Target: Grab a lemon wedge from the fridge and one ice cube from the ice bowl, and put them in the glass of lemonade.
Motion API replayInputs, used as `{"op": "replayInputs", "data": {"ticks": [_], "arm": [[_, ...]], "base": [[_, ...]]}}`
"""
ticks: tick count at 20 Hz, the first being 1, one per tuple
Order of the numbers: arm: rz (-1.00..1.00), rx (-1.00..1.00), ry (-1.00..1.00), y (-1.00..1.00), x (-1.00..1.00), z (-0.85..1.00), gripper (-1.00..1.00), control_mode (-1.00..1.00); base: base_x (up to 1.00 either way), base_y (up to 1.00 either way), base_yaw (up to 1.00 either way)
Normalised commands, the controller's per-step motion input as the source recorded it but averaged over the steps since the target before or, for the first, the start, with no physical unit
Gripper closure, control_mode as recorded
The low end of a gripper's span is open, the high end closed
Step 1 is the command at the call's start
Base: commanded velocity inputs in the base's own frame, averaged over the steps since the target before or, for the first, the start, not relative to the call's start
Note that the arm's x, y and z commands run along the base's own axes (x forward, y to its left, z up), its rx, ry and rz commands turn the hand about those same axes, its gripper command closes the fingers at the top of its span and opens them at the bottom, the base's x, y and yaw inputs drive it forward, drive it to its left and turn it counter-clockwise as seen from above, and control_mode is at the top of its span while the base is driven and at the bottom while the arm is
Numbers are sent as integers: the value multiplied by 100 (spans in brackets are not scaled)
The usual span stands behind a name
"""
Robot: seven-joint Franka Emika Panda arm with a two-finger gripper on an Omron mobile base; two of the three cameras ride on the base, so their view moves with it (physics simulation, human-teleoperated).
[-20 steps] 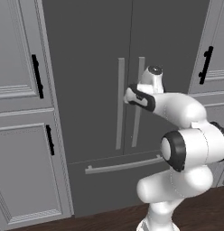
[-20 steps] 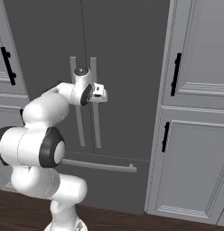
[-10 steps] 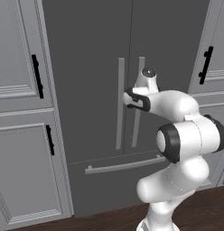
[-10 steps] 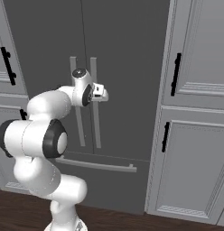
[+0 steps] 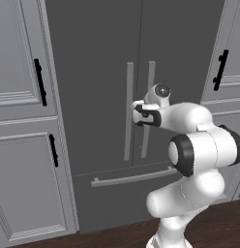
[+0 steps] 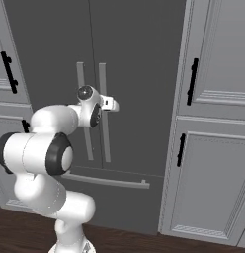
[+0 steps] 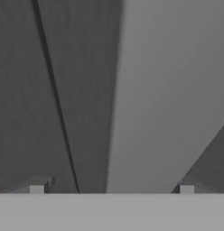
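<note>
Facing you is the fridge (image 5: 102, 72), a tall dark grey double-door unit with both doors shut and the seam between them running straight up and down. Its two long silver bar handles (image 5: 128, 111) stand upright on either side of that seam, their long axes vertical, and a third bar (image 5: 134, 177) lies horizontally across the lower drawer front. Grey panelled cabinets (image 5: 20, 121) with short black handles flank the fridge on both sides in the base views, above a dark wood floor (image 6: 144, 244).

You have the gripper (image 7: 111, 188) raised to about the mid-height of the door handles, pressed in close to the fridge front. In the left base view the hand (image 5: 141, 114) sits right at the handle pair, overlapping the right-hand bar. From the right base view the hand (image 6: 102, 105) points toward the doors at the same spot.

Looking along the hand, you see a broad pale bar (image 7: 168, 90) filling the middle and right of the picture, running lengthwise away from the fingertips, with the dark door seam (image 7: 57, 99) to its left. The fingertips (image 7: 37, 188) stand wide apart at the bottom corners, with the pale bar rising between them. You cannot tell whether either pad touches it.
</note>
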Motion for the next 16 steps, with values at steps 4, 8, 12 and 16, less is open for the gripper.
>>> {"op": "replayInputs", "data": {"ticks": [4, 8, 12, 16], "arm": [[0, 6, 0, -46, 68, -24, -100, -100], [0, 7, 0, -50, 72, -39, -100, -100], [4, 8, 0, -34, 63, -27, -100, -100], [3, 6, 1, -15, 52, -4, 100, -100]], "base": [[0, 0, 0], [0, 0, 0], [0, 0, 0], [0, 0, 0]]}}
